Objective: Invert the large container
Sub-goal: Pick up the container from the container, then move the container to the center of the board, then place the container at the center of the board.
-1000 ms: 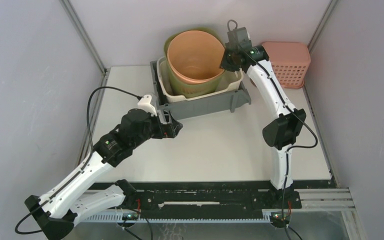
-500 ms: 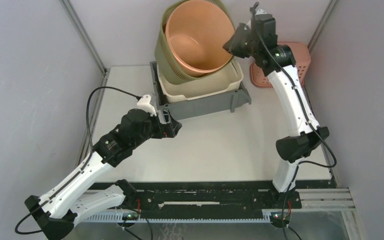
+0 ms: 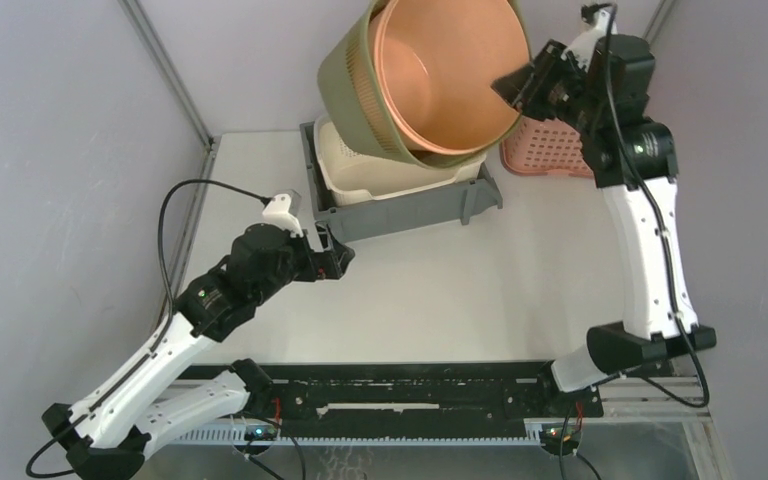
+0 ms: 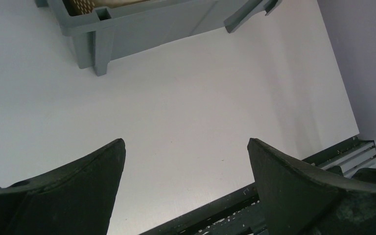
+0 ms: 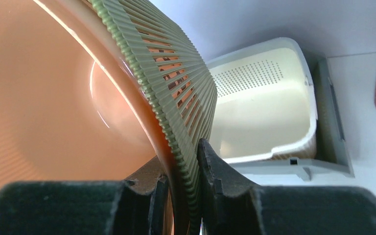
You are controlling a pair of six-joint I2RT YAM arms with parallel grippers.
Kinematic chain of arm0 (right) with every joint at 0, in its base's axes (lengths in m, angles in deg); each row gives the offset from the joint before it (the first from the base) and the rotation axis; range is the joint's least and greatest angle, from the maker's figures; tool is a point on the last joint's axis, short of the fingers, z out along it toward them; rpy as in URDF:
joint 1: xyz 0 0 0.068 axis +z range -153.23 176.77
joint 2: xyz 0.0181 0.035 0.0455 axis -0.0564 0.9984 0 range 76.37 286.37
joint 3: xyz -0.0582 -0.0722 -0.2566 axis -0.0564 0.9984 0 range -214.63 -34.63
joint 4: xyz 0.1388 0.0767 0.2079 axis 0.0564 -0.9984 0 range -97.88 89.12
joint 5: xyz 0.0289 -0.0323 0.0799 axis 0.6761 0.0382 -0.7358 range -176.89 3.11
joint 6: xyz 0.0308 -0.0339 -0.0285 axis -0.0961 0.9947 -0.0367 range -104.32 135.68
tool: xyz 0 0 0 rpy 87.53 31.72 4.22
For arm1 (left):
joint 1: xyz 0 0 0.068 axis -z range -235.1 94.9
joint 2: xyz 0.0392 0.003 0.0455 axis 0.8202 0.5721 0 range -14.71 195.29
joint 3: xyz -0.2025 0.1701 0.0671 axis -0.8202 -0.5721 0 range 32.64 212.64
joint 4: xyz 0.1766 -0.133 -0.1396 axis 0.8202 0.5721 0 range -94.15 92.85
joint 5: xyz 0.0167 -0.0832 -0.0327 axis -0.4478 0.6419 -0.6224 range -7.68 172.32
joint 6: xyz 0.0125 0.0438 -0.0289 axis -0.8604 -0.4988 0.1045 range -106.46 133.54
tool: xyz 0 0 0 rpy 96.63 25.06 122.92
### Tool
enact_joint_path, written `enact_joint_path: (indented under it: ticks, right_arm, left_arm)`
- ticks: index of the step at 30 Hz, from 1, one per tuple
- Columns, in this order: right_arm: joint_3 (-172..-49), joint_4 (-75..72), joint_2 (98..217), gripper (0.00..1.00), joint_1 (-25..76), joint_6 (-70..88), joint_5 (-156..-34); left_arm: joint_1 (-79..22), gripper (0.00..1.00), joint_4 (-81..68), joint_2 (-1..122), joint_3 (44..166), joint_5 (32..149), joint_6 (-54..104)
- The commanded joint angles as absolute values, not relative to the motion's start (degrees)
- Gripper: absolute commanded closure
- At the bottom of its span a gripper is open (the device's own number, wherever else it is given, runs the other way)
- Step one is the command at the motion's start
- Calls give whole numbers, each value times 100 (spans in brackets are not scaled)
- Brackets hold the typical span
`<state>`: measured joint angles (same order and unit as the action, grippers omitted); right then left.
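Note:
The large container is an olive-green slatted basket (image 3: 352, 80) with an orange bucket (image 3: 440, 70) nested inside it. It hangs in the air, tilted, above the cream basket (image 3: 380, 170) at the back of the table. My right gripper (image 3: 512, 92) is shut on its right rim; in the right wrist view one finger presses the green wall (image 5: 176, 88) from outside and the other the orange bucket (image 5: 44, 98) from inside, the gripper (image 5: 183, 159) pinching both. My left gripper (image 3: 343, 258) stands open and empty over bare table (image 4: 186, 147), just in front of the grey tray.
The cream basket (image 5: 259, 117) sits inside a grey tray (image 3: 410, 208) at the back centre; the tray's leg and front wall (image 4: 152, 34) show in the left wrist view. A pink basket (image 3: 550, 152) lies behind my right arm. Enclosure walls stand on both sides.
My right arm has lifted the container out of the cream basket, carried it up and to the right, and tilted it further. The left arm has drawn back slightly, still open.

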<state>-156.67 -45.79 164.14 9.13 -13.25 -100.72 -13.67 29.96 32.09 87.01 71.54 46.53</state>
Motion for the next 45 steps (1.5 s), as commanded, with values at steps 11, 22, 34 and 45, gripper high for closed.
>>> enact_joint_path:
  ticks: [11,22,34,45]
  right_arm:
    - [-13673,-4896,13327,100,718,-866,-10816]
    - [-11659,-5565,11934,100,720,-956,-10807]
    - [-11136,-5468,11950,100,1174,-823,-10233]
    - [-11414,-5258,12887,100,2731,-846,-8980]
  left_arm:
    - [-1397,0,3258,2688,8567,6882,4868]
    - [-1397,0,2993,2743,8255,7043,4963]
    - [-1397,0,2821,2821,8114,7135,4960]
    - [-1397,0,2757,2869,8044,7155,4992]
